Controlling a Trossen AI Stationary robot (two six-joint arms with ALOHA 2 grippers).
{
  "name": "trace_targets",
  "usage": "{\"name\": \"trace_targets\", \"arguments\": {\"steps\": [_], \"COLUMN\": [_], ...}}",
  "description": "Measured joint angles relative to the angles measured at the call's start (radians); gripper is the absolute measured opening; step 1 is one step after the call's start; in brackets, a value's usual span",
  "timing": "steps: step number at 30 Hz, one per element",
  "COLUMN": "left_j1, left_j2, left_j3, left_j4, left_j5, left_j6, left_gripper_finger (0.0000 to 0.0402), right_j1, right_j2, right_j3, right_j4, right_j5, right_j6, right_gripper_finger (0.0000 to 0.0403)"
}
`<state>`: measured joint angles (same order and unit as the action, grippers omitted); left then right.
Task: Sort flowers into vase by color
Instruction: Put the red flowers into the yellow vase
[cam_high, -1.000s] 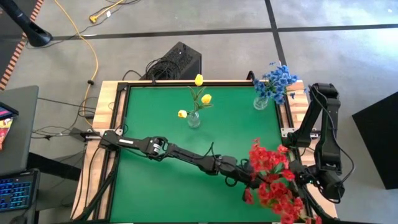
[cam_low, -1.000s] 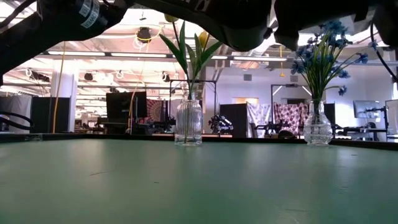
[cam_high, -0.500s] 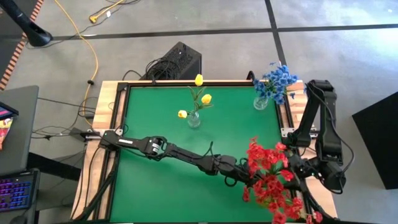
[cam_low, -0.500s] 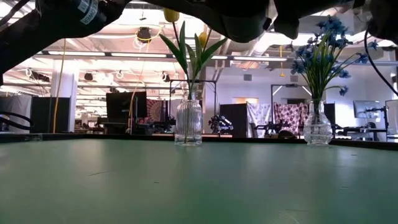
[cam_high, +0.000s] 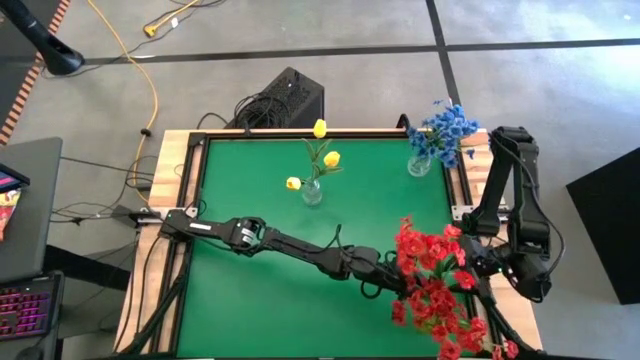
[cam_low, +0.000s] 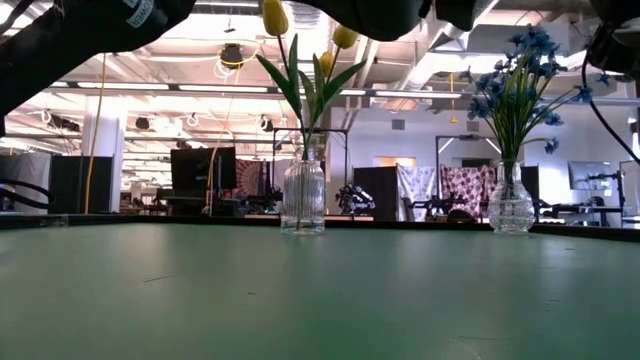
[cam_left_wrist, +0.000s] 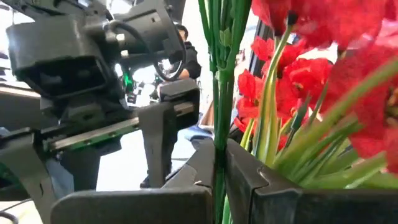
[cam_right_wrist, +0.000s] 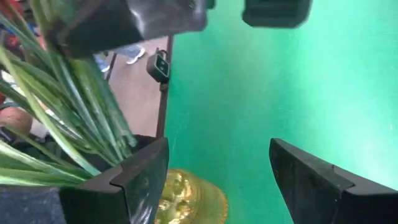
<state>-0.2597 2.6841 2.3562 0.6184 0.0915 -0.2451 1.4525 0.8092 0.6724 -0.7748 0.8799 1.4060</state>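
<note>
Green tabletop (cam_high: 260, 300) carries two filled vases along its far edge: yellow tulips (cam_high: 322, 158) mid-edge, blue flowers (cam_high: 445, 130) at the far right corner. Near the right edge, the left hand (cam_high: 392, 287) is clenched on the red flowers (cam_high: 435, 285), lifted slightly higher than before. Beside it the right hand (cam_high: 478, 270) has edged slightly away, fingers spread, likely for a handover.

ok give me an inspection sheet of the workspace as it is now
surface: green mat, bare in the middle.
job's things: yellow flowers in a glass vase; blue flowers in a second vase; red flowers bunched at the near right corner.
clutter: gold object under the red stems, unclear what.
grippers: left gripper shut on red stems; right gripper fingers open beside them.
cables: yellow cable on the floor; dark tangle by a black box.
surroundings: grey floor, keyboard at left.
</note>
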Motion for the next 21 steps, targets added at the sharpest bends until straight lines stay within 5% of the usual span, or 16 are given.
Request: {"name": "trace_targets", "arguments": {"steps": [21], "left_j1": [-0.075], "left_j2": [-0.003], "left_j3": [0.000], "left_j4": [-0.134], "left_j5": [-0.216], "left_j6": [0.061], "left_gripper_finger": [0.0000], "right_j1": [-0.002], "right_j2": [-0.033], "right_j3": [0.000], "right_j4": [-0.032], "right_j5": [0.012], "right_j6": [0.003], "right_gripper_finger": [0.0305]}}
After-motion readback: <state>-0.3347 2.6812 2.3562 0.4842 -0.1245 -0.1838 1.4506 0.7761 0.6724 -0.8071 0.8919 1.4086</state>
